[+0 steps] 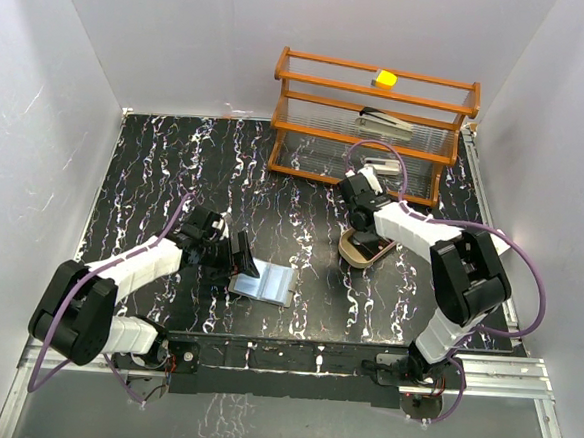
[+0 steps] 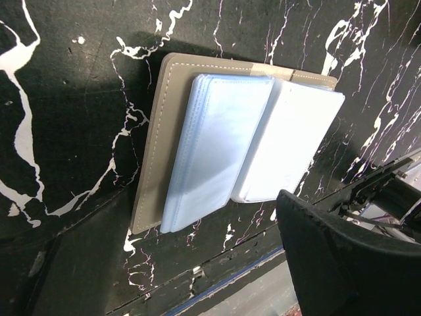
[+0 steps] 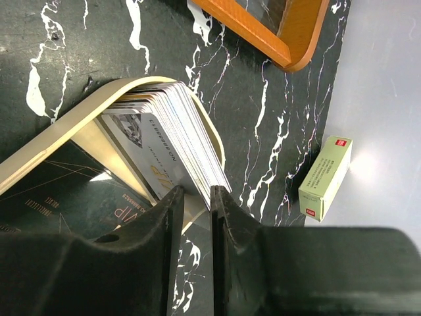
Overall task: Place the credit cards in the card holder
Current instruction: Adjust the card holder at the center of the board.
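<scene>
**Cards in tray, holder open**

Right gripper (image 3: 197,195): jaws narrow, at the near edge of the credit cards (image 3: 168,135) stacked in the tray (image 3: 52,135). Can't tell if one is pinched.
Left gripper (image 1: 237,257): wide, holding nothing. Card holder (image 2: 217,145) spread open just ahead.

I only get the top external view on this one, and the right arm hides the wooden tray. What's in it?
Observer: The right wrist view shows a stack of credit cards standing on edge, leaning inside the tray.
Operator: Has the right pincer taken one?
Observer: Its fingers stand a narrow gap apart at the stack's corner. I cannot tell whether they are pinching a card.
Operator: And the card holder?
Observer: The left wrist view shows it lying open on the table, with its clear sleeves fanned over the grey cover.
</scene>
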Robot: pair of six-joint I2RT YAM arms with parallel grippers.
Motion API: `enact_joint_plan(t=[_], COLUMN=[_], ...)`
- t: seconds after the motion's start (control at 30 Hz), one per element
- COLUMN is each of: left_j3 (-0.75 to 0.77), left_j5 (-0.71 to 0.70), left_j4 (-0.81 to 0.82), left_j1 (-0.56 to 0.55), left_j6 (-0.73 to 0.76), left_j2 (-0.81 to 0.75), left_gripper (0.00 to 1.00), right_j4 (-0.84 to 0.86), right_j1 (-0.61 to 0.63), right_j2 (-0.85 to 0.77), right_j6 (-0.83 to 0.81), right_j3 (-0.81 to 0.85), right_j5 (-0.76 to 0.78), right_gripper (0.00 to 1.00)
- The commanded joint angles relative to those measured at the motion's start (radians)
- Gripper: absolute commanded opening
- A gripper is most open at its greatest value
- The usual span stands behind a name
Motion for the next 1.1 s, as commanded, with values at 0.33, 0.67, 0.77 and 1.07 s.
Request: enact_joint_plan(t=[0.33, 0.67, 0.77, 1.07], left_j3=[-0.057, -0.110, -0.118, -0.117], left_j5=[0.085, 0.183, 0.192, 0.168], left_j4=[0.037, 0.125, 0.137, 0.116], left_j1=[-0.001, -0.002, -0.003, -0.003], left_j6=[-0.063, -0.128, -0.140, -0.116], left_j2=[-0.047, -0.066, -0.075, -0.075], left_gripper=[0.72, 0.57, 0.55, 0.53], right_j4=[-0.117, -0.214, -0.207, -0.105], right_j1=[-0.005, -0.002, -0.001, 0.002], right_j2=[-0.107, -0.278, -0.348, -0.494], right_j6=[0.064, 0.150, 0.189, 0.400], right_j3=[0.093, 0.096, 0.091, 0.006], right_j5=[-0.157, -0.362, -0.457, -0.806], right_gripper=[0.00, 0.00, 0.00, 0.00])
